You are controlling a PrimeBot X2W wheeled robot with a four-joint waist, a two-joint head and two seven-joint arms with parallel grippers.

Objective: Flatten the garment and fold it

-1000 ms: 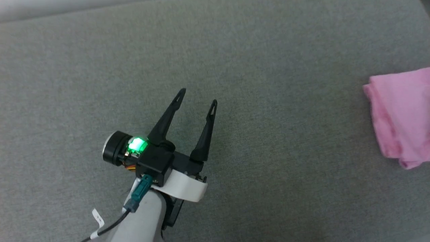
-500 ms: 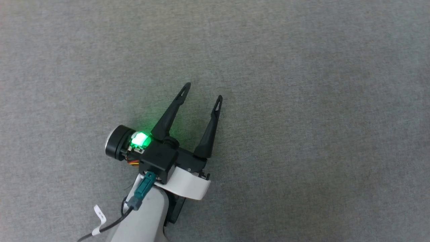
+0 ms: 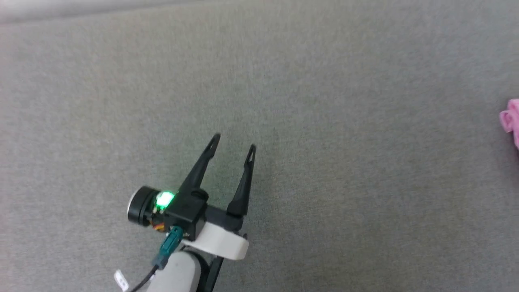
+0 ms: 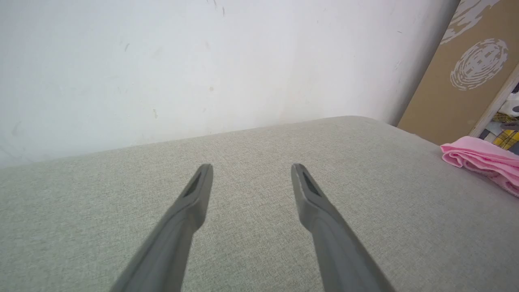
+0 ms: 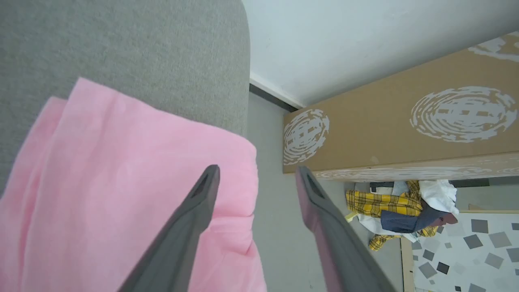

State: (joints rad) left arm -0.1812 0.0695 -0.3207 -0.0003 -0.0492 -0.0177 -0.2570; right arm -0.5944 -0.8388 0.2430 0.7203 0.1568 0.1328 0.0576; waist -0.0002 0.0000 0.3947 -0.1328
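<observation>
Left gripper point(image 3: 233, 141): fingers spread wide, nothing between them, over bare grey tabletop point(image 3: 324, 121), well apart from garment. Green light lit on its wrist.

Right gripper point(image 5: 258, 168): fingers apart, gripping nothing, above garment's edge at tabletop corner; contact with fabric unclear.

Garment point(image 5: 121, 170): pink, folded in layers, lying at far right side of tabletop near its rounded edge.

Beyond edge: cardboard box point(image 5: 385, 129), clothes pile point(image 5: 401, 207) on floor.
</observation>
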